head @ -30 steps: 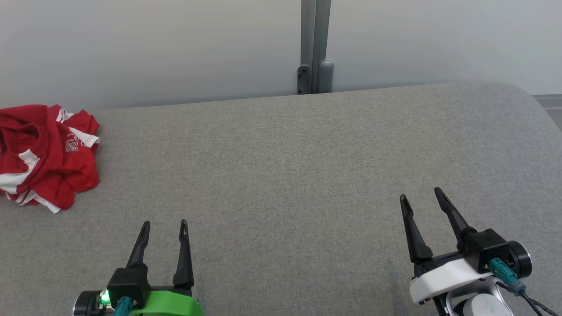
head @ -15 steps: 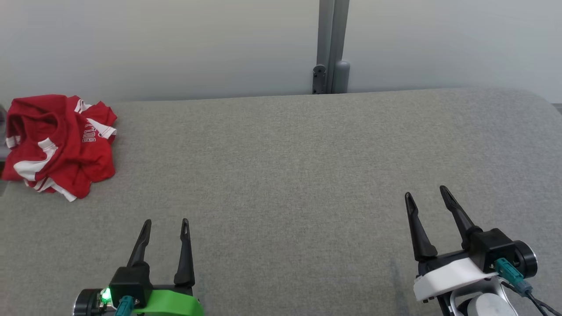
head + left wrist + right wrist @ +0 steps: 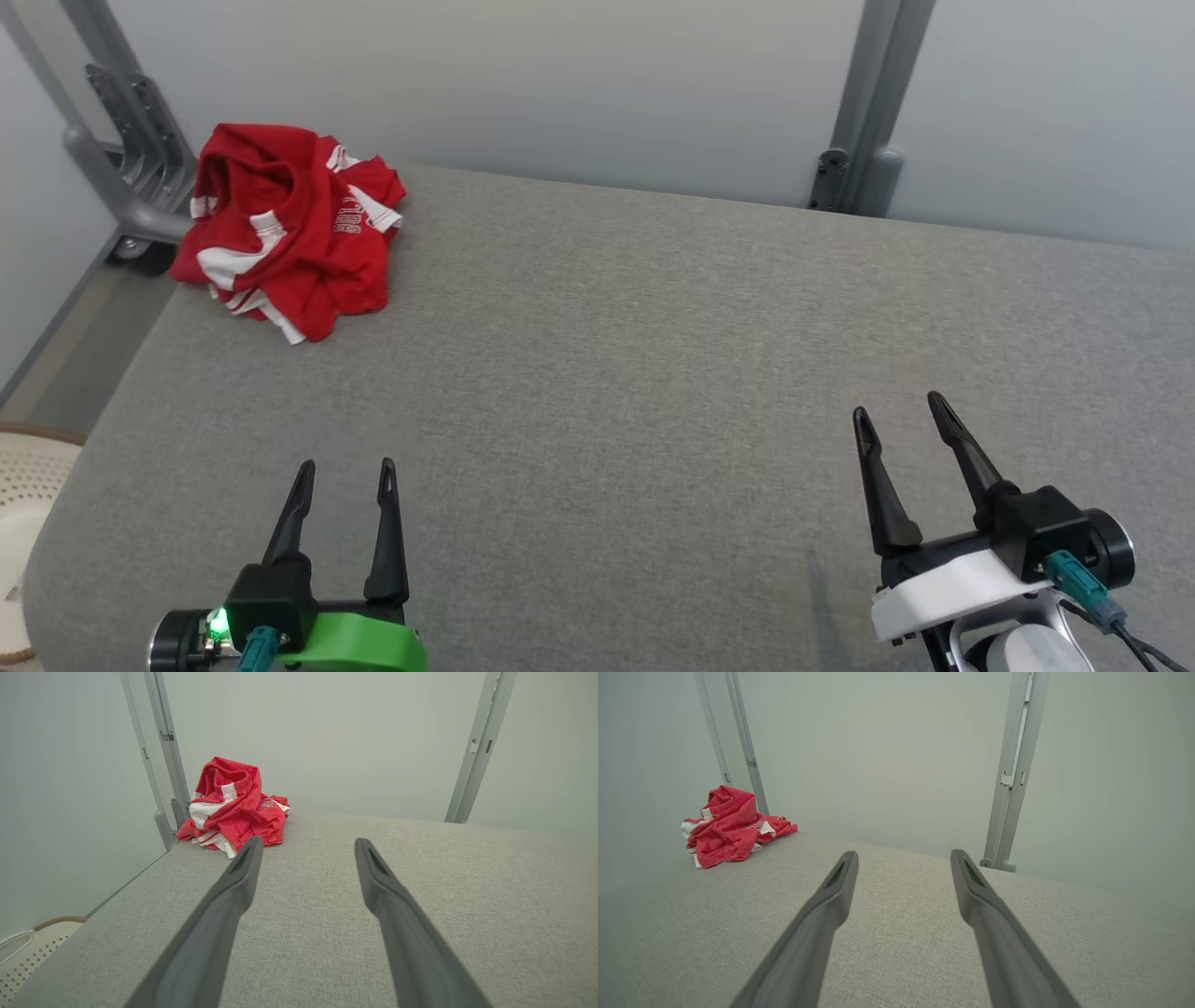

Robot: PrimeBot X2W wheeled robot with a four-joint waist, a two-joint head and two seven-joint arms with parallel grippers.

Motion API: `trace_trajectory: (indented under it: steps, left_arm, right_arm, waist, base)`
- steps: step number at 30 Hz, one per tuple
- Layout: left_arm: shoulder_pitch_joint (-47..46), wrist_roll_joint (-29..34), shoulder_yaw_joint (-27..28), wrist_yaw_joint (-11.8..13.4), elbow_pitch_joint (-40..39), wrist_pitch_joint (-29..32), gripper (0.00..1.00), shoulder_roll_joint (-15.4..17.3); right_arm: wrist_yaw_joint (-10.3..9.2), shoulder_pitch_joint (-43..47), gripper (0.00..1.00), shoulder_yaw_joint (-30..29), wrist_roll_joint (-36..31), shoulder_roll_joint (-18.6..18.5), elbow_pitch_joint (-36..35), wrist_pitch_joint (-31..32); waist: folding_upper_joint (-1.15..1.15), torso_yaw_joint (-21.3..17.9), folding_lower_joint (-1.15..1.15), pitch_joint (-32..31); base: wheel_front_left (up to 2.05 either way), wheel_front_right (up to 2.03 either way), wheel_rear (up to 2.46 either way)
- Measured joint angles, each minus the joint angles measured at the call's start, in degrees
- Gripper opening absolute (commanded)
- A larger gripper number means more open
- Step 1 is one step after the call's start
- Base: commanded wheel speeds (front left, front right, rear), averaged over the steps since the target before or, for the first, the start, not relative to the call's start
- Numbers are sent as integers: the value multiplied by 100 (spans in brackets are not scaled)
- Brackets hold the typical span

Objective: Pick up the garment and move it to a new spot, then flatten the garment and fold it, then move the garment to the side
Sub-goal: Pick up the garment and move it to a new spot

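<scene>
Looking down, I saw left tool point(image 3: 346, 464) and right tool point(image 3: 896, 405) released, garment point(image 3: 289, 238) crumpled far left on the desk point(image 3: 607, 373).

A broad padded surface point(image 3: 653, 373), covered in grey woven fabric, stretches from near to far and from left to right, with a rounded corner at the near left. On it, in the far left corner, lies a red garment point(image 3: 289, 233) with white stripes and some white lettering. It is crumpled into a loose heap with folds standing up, close to the far and left edges.
</scene>
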Motion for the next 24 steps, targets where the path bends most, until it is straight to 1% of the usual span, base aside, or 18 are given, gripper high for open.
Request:
trace_trajectory:
  steps: [7, 13, 17, 21, 24]
  left_arm:
    - [8, -86, -37, 30, -43, 1, 100, 2]
    - [35, -140, -48, 94, -113, 0, 100, 2]
    - [60, -199, -51, 147, -175, 0, 100, 2]
    - [37, -256, 21, 148, -211, 0, 100, 1]
    - [-156, -254, 165, 119, -248, 0, 100, 16]
  right_arm:
    - [1, -1, 100, 207, 1, 3, -9, 0]
    - [1, 0, 100, 248, -27, 4, -43, 0]
    - [1, -2, 100, 257, -69, 4, -86, 0]
    - [1, -21, 100, 249, -114, 4, -121, 0]
    - [1, -80, 100, 201, -167, 4, -155, 0]
  waist:
    - [0, 602, 0, 24]
    - [0, 959, 0, 49]
    - [0, 1052, 0, 130]
    - [0, 1046, 0, 256]
    - [0, 1006, 0, 365]
  base:
    - [0, 0, 0]
    - [0, 0, 0]
    - [0, 0, 0]
    - [0, 0, 0]
    - [0, 0, 0]
